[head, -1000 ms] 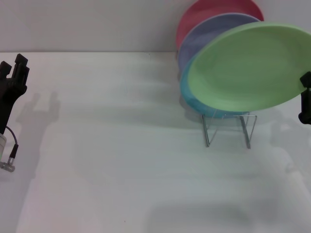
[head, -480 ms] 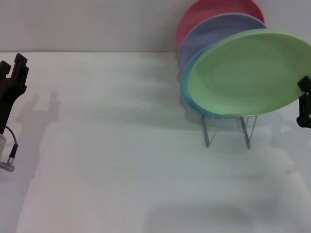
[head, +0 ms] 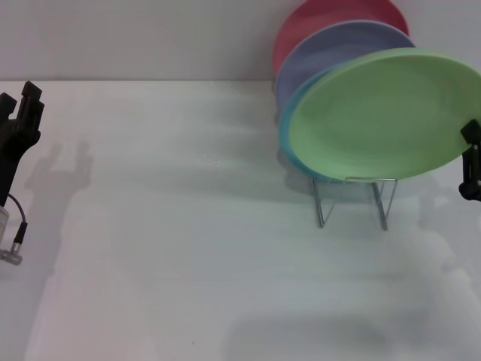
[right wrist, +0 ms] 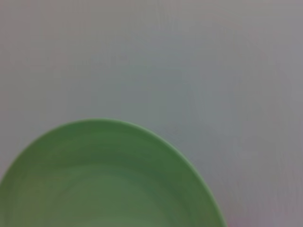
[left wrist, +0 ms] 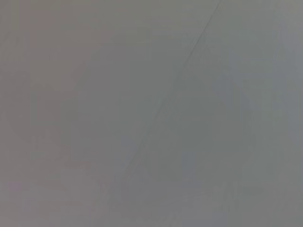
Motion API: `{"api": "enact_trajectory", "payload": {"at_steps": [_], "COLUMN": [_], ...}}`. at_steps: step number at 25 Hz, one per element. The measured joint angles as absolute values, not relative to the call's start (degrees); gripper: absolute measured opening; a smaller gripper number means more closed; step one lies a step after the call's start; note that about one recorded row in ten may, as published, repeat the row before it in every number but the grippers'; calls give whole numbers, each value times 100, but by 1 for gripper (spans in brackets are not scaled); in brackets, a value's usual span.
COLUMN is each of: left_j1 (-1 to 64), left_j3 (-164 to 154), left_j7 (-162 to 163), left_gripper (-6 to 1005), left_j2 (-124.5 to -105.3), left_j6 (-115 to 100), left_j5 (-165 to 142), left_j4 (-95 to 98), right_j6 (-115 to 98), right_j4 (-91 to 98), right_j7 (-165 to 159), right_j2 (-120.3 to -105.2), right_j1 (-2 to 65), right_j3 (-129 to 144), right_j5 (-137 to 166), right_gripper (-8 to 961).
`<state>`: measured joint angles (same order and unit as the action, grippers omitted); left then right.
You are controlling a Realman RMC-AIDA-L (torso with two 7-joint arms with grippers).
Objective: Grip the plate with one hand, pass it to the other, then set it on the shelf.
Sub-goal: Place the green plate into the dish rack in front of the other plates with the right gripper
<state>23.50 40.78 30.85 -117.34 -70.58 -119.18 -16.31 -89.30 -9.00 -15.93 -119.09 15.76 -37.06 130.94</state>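
Green plate point(head: 383, 113) lower over rack point(head: 353, 197)

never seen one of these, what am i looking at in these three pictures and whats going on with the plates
This is a two-armed robot at a white table. The wide picture comes from a camera on its head; the other two come from cameras on its wrists. The black left gripper waits at the table's left edge, holding nothing. The right gripper is at the rim of the round light green plastic plate, which it appears to hold, tilted over a thin silver wire rack. Sky-blue, lavender and red plates stand behind. The right wrist camera shows that green plate; the left shows bare surface.
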Motion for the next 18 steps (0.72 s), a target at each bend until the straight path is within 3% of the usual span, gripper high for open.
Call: {"api": "enact_trajectory", "payload": {"at_steps": [18], "left_j1": [2271], "left_j3": [4109], "left_j7": [3094], "left_gripper": [568], "left_j2": [-11671], "left_j6": [-7057], "left_j5": [-12040], "left_j4": [-1871], "right_j6": [-9122], "right_j4": [-778], "right_j7": [-1451], "right_j2": [-11903], "right_j1": [1472], "right_j3": [-3705], "right_j5": [13167], "right_gripper": [21]}}
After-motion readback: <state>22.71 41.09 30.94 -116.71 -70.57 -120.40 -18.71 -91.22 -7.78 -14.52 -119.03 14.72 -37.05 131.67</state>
